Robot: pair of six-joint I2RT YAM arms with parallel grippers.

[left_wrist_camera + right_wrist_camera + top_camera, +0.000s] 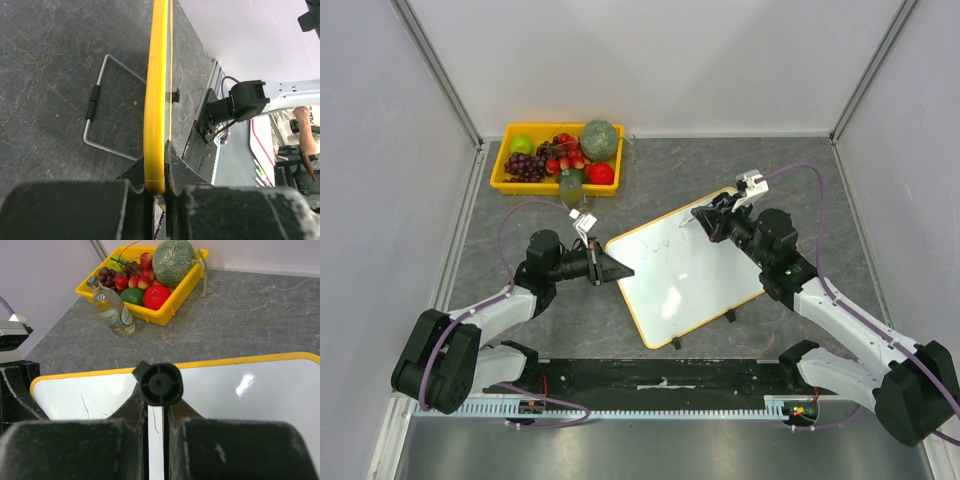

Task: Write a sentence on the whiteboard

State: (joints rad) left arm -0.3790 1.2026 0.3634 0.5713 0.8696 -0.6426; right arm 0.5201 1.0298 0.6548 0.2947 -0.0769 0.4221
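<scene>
The whiteboard (695, 280), white with a yellow frame, lies slanted on the grey table between the arms. My left gripper (620, 270) is shut on its left edge. In the left wrist view the yellow frame (157, 75) runs edge-on between the jaws of that gripper (161, 165). My right gripper (708, 222) hovers over the board's far part, shut on a marker (158, 384) with a black end and white barrel. A few thin dark strokes of the sentence (667, 243) show near the marker, too faint to read.
A yellow tray (504, 182) of fruit sits at the back left, with a small bottle (570, 187) beside it. Under the board a wire stand (92, 105) rests on the table. Two black clips (730, 316) stick out of the board's near edge.
</scene>
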